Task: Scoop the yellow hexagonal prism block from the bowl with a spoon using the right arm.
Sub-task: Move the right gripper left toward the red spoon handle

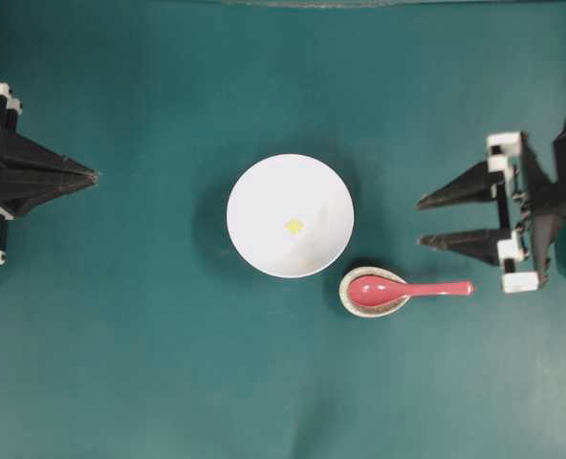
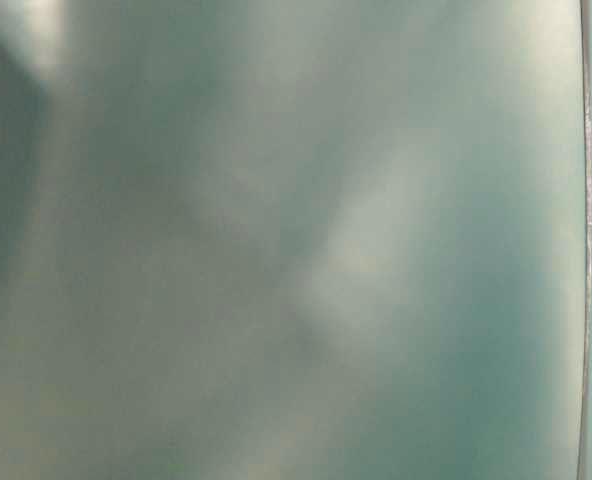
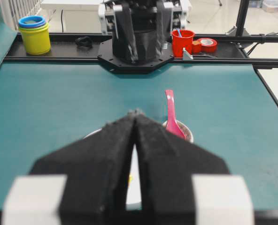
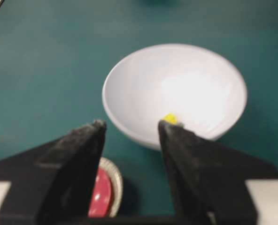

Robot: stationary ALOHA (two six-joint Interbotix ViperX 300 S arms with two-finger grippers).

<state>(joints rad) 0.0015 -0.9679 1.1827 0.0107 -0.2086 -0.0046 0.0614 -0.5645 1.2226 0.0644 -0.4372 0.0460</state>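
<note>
A teal table mat (image 1: 149, 363) fills the overhead view, and a large round white bowl (image 1: 290, 216) sits at its middle; every place below is given in relation to that bowl. Inside the bowl, close to its centre, lies a tiny yellow hexagonal prism block (image 1: 293, 227), touching nothing but the bowl's floor. Just beside the bowl, at its lower right edge in the overhead view, rests a small speckled beige spoon rest (image 1: 356, 304). A glossy pink-red spoon (image 1: 407, 289) lies with its deep oval head in that rest, its short straight handle pointing away from the bowl toward the right side of the table. Well to the right of the bowl, the right gripper (image 1: 426, 222) points toward it, its two black fingers spread wide apart and holding nothing; it is apart from the spoon, whose handle end lies near the lower finger. From the right wrist camera the bowl (image 4: 174, 96) shows between and beyond those parted fingers, with the block (image 4: 170, 117) a small yellow spot inside it. Well to the left of the bowl, the left gripper (image 1: 94, 176) also points toward it, its fingers pressed together to a single tip, empty. The table-level view is a blurred teal wash in which little can be made out but a strip of the mat and a sliver of the bowl at the right edge.
</note>
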